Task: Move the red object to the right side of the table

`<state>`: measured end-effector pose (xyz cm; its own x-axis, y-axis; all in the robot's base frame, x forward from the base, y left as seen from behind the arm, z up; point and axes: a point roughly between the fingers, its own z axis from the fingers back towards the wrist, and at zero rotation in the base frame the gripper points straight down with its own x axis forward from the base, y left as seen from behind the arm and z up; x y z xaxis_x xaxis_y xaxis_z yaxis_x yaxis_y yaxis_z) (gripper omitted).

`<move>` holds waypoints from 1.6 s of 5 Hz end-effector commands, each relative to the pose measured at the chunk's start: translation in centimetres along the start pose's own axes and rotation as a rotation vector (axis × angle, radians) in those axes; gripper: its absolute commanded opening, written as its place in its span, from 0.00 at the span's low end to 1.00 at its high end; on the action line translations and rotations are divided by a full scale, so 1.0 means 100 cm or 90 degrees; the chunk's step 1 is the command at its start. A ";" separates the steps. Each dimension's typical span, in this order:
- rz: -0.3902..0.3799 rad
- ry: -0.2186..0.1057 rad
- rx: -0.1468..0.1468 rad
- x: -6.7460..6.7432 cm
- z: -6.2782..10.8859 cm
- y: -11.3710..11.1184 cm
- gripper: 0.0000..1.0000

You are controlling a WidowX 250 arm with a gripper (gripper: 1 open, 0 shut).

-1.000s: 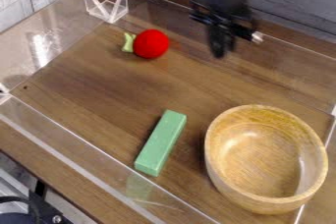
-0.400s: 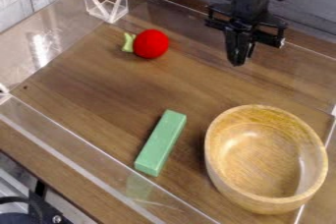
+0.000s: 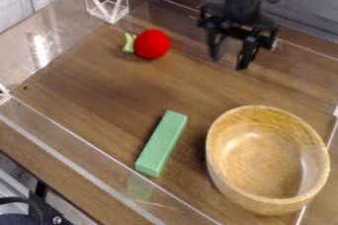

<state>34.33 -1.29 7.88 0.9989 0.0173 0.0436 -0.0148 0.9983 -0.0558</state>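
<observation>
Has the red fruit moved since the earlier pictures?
No. The red fruit lies at the same place, equally far from the green block.

The toy fruit (image 3: 153, 43) is bright red with a small green leafy end. The tabletop (image 3: 106, 96) is brown with a darker wood-grain pattern, edged by clear acrylic walls (image 3: 79, 175). The rectangular block (image 3: 161, 143) is plain green. The bowl (image 3: 268, 159) is pale, light wood. The pincer (image 3: 231, 51) is black.

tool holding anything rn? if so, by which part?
Nothing. The tool is open and empty, hanging over bare table; the red object sits apart from it, untouched.
</observation>
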 end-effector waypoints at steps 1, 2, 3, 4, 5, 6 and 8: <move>0.013 -0.067 0.014 0.010 0.034 0.024 0.00; 0.031 -0.076 0.029 0.011 0.038 0.060 1.00; 0.016 -0.079 0.033 0.018 0.037 0.073 1.00; 0.007 -0.077 0.036 0.024 0.030 0.085 1.00; -0.016 -0.070 0.039 0.029 0.021 0.098 1.00; -0.039 -0.060 0.037 0.033 0.011 0.109 1.00; 0.020 -0.045 0.035 0.035 -0.007 0.149 1.00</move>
<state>36.95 12.90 4.68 0.9972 0.0429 0.0615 -0.0417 0.9989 -0.0201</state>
